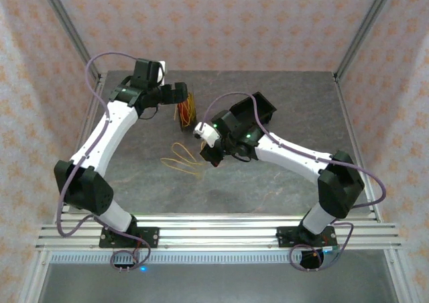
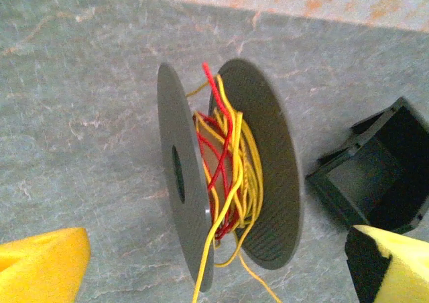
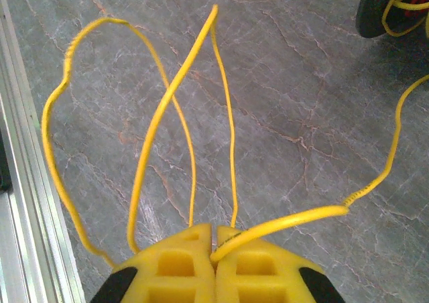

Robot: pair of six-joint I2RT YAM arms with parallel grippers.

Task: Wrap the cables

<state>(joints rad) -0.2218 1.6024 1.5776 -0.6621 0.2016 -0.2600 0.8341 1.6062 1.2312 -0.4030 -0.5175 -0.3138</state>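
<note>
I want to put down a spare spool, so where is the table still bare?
Bare: the far right of the table, beyond the right arm, and the near strip along the rail. Crowded: the middle, where the spool, the cables and the right gripper meet.

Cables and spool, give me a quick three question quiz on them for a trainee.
1. True or false: the right gripper is shut on the yellow cable.
2. Which cable colours are wound on the spool? A: yellow only. B: yellow and red. C: blue and green.
3. Fill in the blank: the left gripper, beside the spool, is ____.
Key: 1 true; 2 B; 3 open.
</note>
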